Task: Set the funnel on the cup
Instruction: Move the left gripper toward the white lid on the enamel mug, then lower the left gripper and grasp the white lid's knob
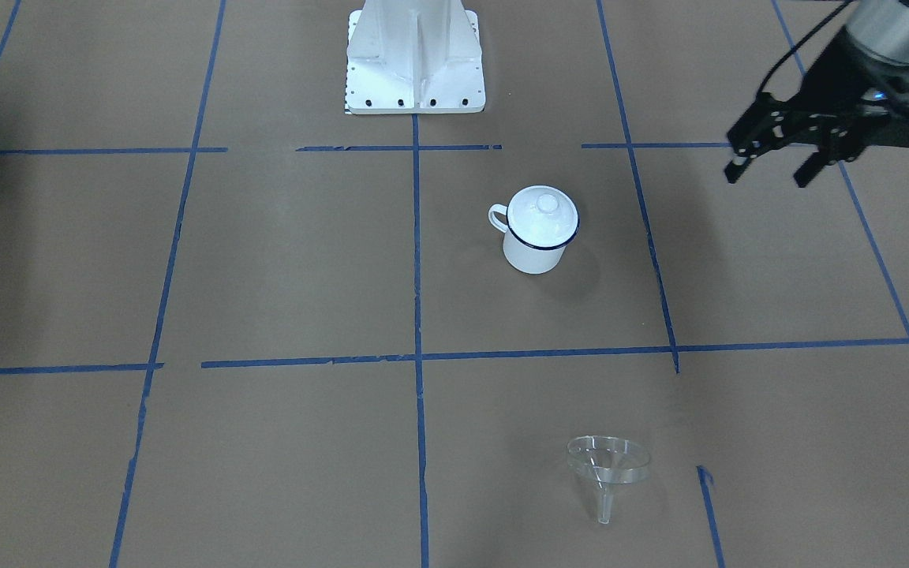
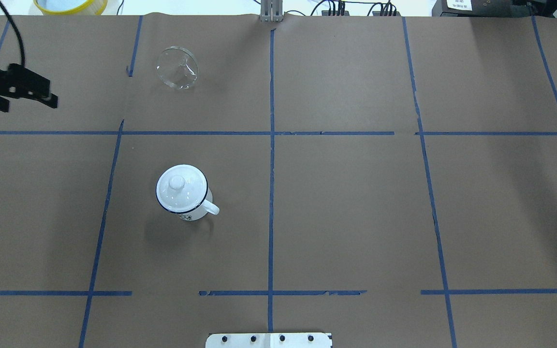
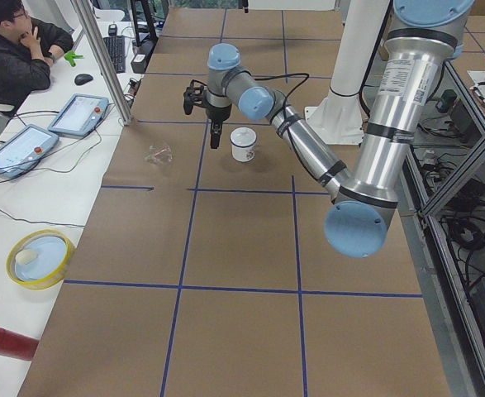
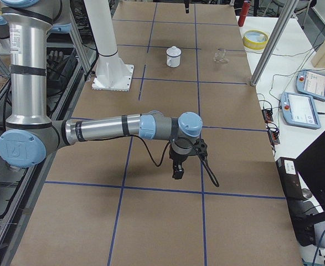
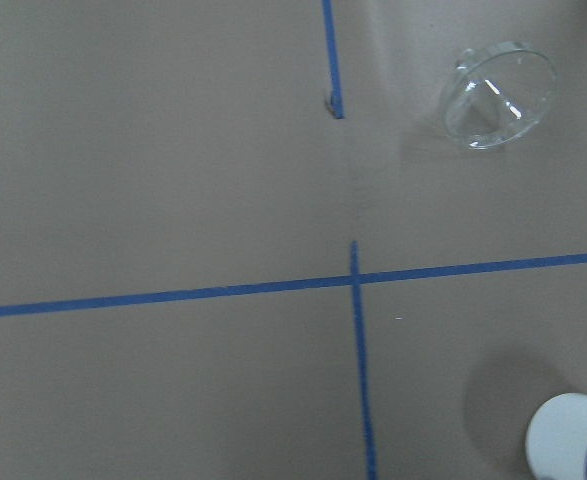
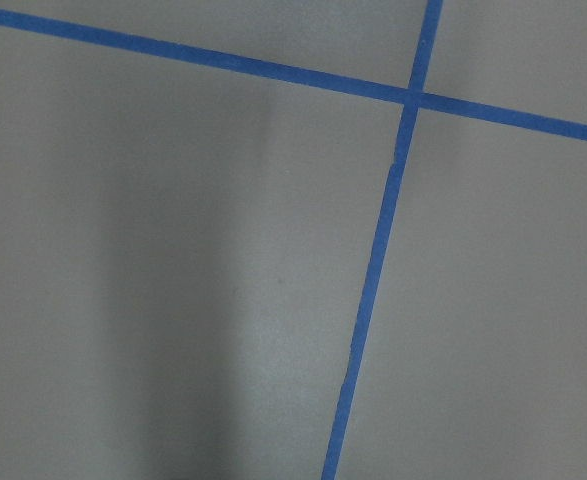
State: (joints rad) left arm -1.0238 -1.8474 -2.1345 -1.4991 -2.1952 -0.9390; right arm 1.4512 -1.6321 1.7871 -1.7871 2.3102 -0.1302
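Bench (image 1: 265, 276) held one funnel (image 1: 608, 465), one cup (image 1: 533, 254) bearing one lid (image 1: 543, 207); left jaws stood wide open, empty; right jaws were empty too, but whether open or closed could not be told.

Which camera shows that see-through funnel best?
The exterior front-facing view: the funnel lies on its side, cone and spout plain. Overhead and left wrist look into its mouth; side views show a glint; right wrist, nothing.

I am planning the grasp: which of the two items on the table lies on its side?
The funnel: it lies tipped over, with its spout pointing sideways. The cup stands upright, with a lid on it.
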